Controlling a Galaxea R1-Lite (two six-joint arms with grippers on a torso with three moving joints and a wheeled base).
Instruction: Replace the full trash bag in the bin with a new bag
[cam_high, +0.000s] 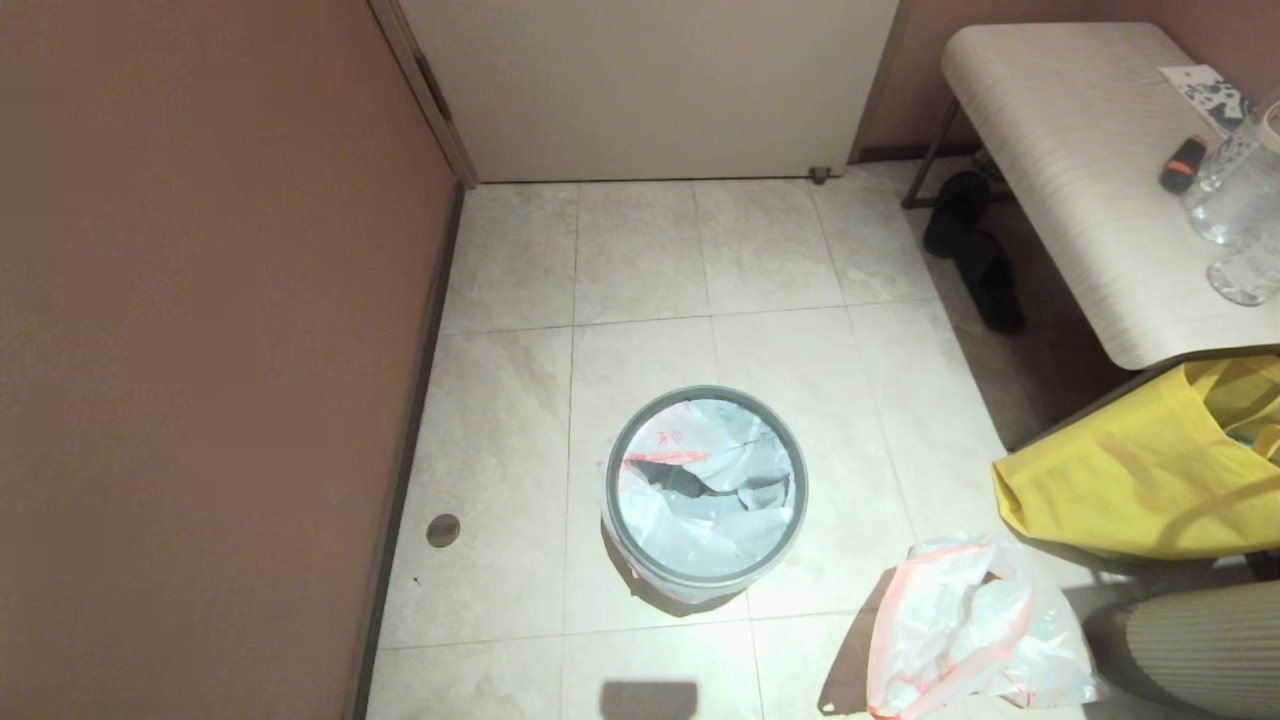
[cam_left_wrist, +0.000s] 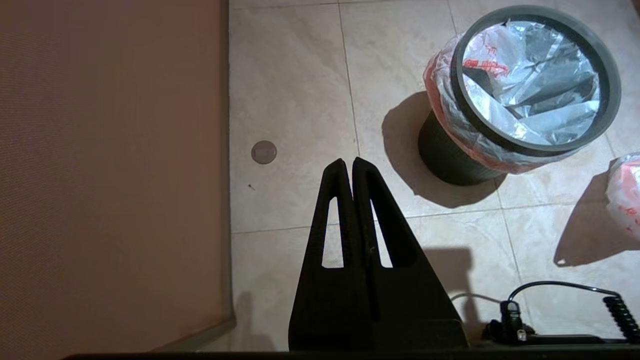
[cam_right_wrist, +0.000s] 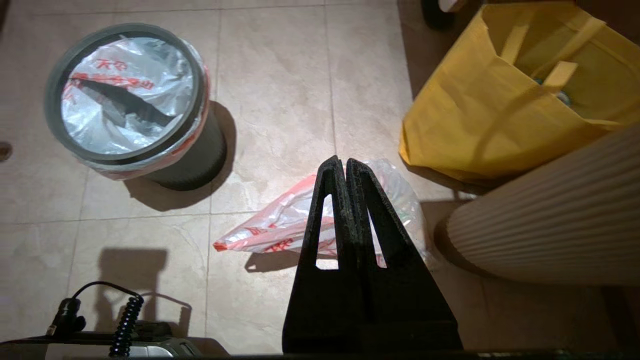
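The black bin (cam_high: 612, 470) stands on the tiled floor, its grey hoop rim (cam_high: 700, 392) seated on top. The new bag (cam_high: 715, 500) lines it, with red print inside and the pink hem folded out under the hoop. On the floor to the bin's right lies the lumpy full trash bag (cam_high: 960, 630). Neither arm shows in the head view. My left gripper (cam_left_wrist: 348, 161) hangs shut and empty above the floor, left of the bin (cam_left_wrist: 445, 155). My right gripper (cam_right_wrist: 340, 160) is shut and empty above the full trash bag (cam_right_wrist: 270, 227).
A brown wall (cam_high: 200, 350) runs along the left and a white door (cam_high: 650, 90) closes the back. A table (cam_high: 1080, 180) with bottles stands at the right, black slippers (cam_high: 975, 250) beneath it. A yellow tote (cam_high: 1130, 480) and a ribbed cylinder (cam_high: 1200, 640) crowd the right.
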